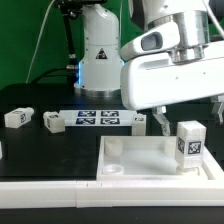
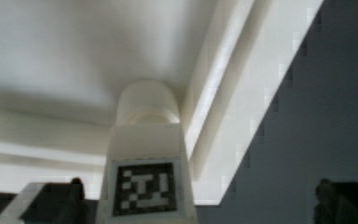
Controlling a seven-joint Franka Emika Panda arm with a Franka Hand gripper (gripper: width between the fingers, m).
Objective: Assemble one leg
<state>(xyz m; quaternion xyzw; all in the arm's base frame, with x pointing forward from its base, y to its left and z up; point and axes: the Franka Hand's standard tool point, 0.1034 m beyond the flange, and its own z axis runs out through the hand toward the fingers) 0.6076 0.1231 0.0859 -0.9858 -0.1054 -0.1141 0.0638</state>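
One leg (image 1: 190, 146) upright in tray (image 1: 150, 183) corner

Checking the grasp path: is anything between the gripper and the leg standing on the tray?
Nothing visible. The open gripper straddles the upright leg at the tray's corner on the exterior view's right. The wrist view shows only bare gaps between each finger and the leg.

No text is readable: only square tags (image 2: 146, 186) on the leg (image 1: 188, 146), spare legs (image 1: 53, 122) and marker board (image 1: 98, 119), and a warning triangle (image 1: 100, 57) on the arm (image 1: 98, 78).
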